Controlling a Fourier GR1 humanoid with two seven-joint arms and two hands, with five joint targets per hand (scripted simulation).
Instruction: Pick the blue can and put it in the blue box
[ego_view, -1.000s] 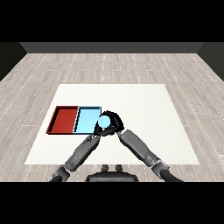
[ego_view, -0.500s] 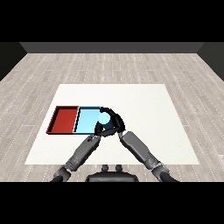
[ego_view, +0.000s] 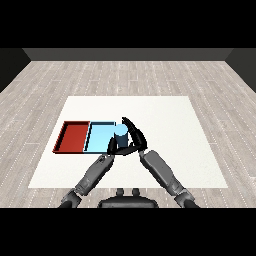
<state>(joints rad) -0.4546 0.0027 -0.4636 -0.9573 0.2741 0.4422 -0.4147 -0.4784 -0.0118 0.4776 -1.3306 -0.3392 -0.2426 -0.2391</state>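
Note:
The blue can (ego_view: 121, 133) stands upright at the right end of the light blue tray (ego_view: 99, 136), over its right rim. My right hand (ego_view: 136, 138) is opening off the can on its right, fingers above and thumb below it. I cannot tell whether the can touches the tray's floor. My left hand (ego_view: 110, 148) lies just below the can at the tray's near right corner, partly overlapped by the right hand.
The red tray (ego_view: 73, 136) lies against the left side of the blue tray. Both sit left of centre on the white table (ego_view: 170, 120), which stretches away to the right and back. A grey wood floor surrounds it.
My right hand has opened and drawn a little to the right, letting go of the can, whose top has shifted slightly away from me. The left hand has stayed about where it was.

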